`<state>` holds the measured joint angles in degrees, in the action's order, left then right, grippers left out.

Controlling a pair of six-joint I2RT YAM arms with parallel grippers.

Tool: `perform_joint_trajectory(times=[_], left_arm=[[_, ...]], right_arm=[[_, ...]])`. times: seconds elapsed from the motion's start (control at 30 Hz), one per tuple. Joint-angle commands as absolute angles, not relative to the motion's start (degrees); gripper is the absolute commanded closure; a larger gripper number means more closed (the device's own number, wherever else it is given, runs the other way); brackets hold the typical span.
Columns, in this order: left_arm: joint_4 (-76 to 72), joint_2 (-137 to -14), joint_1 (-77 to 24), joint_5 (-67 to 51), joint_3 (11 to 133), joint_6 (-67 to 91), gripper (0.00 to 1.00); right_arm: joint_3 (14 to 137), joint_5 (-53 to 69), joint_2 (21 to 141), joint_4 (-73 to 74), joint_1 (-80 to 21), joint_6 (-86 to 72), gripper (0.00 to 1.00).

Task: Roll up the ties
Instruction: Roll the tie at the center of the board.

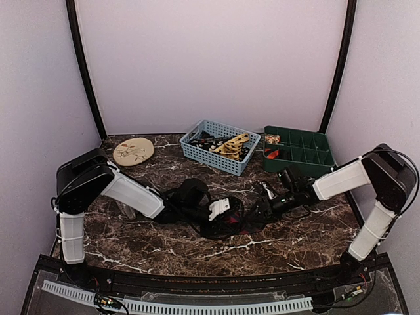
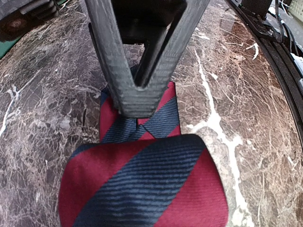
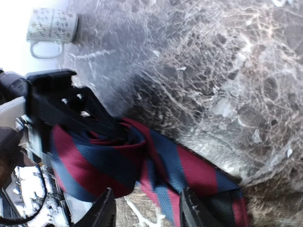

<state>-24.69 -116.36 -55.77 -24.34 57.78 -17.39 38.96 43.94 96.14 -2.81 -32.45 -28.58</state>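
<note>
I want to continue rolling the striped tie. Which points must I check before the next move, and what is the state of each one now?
1. Grip: the left gripper is shut on the tie: ok.
2. The right gripper is open, with the tie between its fingers: ok.
3. A first turn of the roll is formed at the left gripper, as the right wrist view shows: ok.
4. The rest of the tie lies straight: cannot tell, its end is out of view.
5. The basket and tray stand apart from both arms: ok.
</note>
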Motion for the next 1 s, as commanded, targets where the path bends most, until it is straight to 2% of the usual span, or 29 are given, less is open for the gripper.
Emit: perform_joint_trajectory(times=[0.0,0.23,0.4,0.5,0.6,0.67,0.73,0.87,0.97], left_arm=[[-12.7,-118.6,-56.7,-18.3,56.7,-19.3,0.83],[-12.5,-119.2,-57.0,-18.3,57.3,-19.6,0.81],[-12.4,-119.2,-57.1,-18.3,57.7,-19.8,0.81],[-13.0,-119.2,-57.0,-18.8,57.5,-19.8,0.8],[-15.2,-119.3,-57.0,-19.3,56.6,-19.3,0.79],[-16.5,-119.3,-57.0,-19.7,56.3,-18.8,0.78],[-17.8,-119.2,-57.0,-19.3,56.1,-18.4,0.72],[-22.7,-117.9,-56.9,-18.8,55.5,-16.9,0.53],[-27.8,-116.1,-56.9,-19.8,54.5,-15.7,0.45]], right_arm=[[38.6,48.3,93.0,-6.8,-32.6,-36.3,0.49],[40.8,47.5,94.2,-7.5,-36.2,-40.0,0.48],[40.9,46.0,97.4,-6.6,-36.7,-39.3,0.57],[40.3,45.1,98.3,-7.1,-36.7,-38.7,0.67],[39.4,43.2,99.8,-6.6,-36.6,-37.2,0.89],[38.3,42.9,100.3,-7.5,-36.4,-37.4,1.0],[37.6,42.8,100.3,-7.7,-36.2,-37.3,1.0],[37.3,41.4,100.3,-5.7,-35.6,-35.3,1.0],[36.7,40.8,100.4,-4.9,-34.7,-34.5,1.0]])
